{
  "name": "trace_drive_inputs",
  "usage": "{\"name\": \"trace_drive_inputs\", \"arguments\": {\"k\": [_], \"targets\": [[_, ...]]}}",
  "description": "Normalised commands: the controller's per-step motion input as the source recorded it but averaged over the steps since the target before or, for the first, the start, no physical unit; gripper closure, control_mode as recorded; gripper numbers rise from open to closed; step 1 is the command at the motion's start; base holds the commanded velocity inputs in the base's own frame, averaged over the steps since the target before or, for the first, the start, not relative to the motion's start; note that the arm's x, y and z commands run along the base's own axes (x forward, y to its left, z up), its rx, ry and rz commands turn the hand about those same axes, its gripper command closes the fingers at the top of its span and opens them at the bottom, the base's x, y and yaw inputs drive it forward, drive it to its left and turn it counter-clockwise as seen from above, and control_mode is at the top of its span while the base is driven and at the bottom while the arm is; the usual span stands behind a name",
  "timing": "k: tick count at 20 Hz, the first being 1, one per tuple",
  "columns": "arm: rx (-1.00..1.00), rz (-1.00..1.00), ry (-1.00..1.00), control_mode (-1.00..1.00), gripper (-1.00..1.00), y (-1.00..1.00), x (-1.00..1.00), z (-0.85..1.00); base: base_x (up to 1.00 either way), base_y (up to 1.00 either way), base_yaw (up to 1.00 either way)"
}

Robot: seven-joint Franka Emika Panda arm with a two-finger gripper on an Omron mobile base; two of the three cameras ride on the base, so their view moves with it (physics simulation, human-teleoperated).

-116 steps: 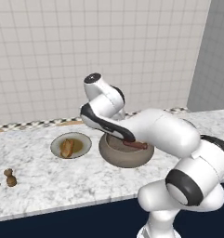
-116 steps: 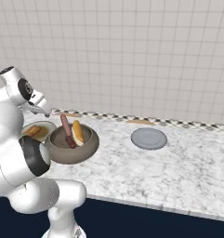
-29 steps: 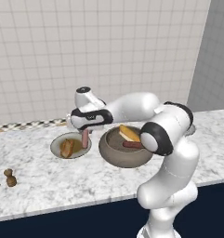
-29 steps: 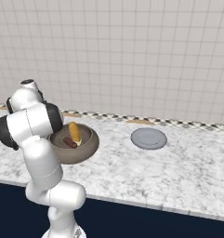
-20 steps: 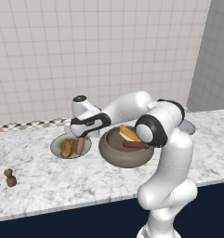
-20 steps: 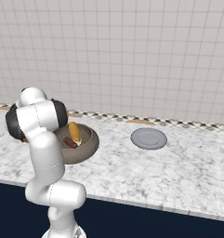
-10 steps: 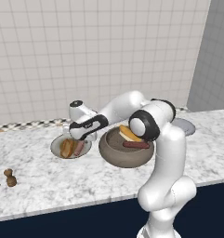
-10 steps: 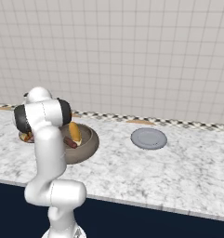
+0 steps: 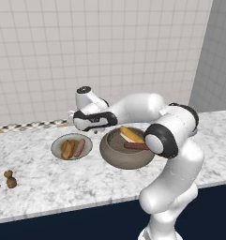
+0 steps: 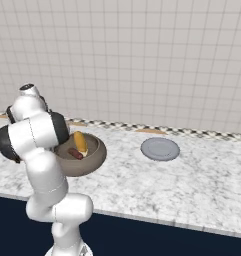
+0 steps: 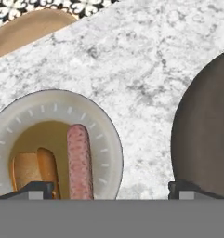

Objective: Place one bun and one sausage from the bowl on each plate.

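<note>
1. The near plate (image 9: 71, 146) sits on the table (image 9: 48, 183) at about nine o'clock from the bowl (image 9: 126, 151), just beside it. It already carries one bun (image 9: 67, 149) and one sausage (image 9: 79, 147), lying side by side.

2. In the hand view the sausage lies lengthwise across the plate's brownish middle, with the bun just apart from it at its nine o'clock side. Nothing is between the fingertips (image 11: 35, 188).

3. The gripper (image 9: 77, 123) hangs just above that plate with its jaws spread wide and empty; in the hand view the two tips stand far apart, one over the plate and one over the bowl's rim.

4. The bowl holds a second bun (image 9: 131, 135) toward its twelve o'clock side and a second sausage (image 9: 136, 146) toward its centre, partly hidden by the arm's elbow in the left base view. From the right base view both lie inside the bowl, the bun leaning against the far wall.

5. The other plate (image 10: 160, 149), plain bluish-grey, lies well apart at three o'clock from the bowl and is bare.

6. By my judgement the task is about half done: one plate is served, the other not yet. What is left is to fetch the remaining bun and sausage from the bowl and set them on the bare plate.
</note>
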Motion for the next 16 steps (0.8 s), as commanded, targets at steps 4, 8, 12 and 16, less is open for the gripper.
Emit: {"name": "trace_drive_inputs", "arguments": {"k": [4, 8, 12, 16], "targets": [[0.06, 0.04, -0.02, -1.0, -1.0, -1.0, -0.76, 0.91, 0.0, 0.0, 0.0], [0.01, 0.08, 0.0, -1.0, -1.0, -1.0, -0.48, 0.76, 0.0, 0.0, 0.0], [-0.04, 0.16, 0.0, -1.0, -1.0, -0.85, -0.03, 0.37, 0.0, 0.0, 0.0], [-0.16, 0.21, 0.0, -1.0, -1.0, -0.53, 0.01, -0.03, 0.0, 0.0, 0.0]]}}
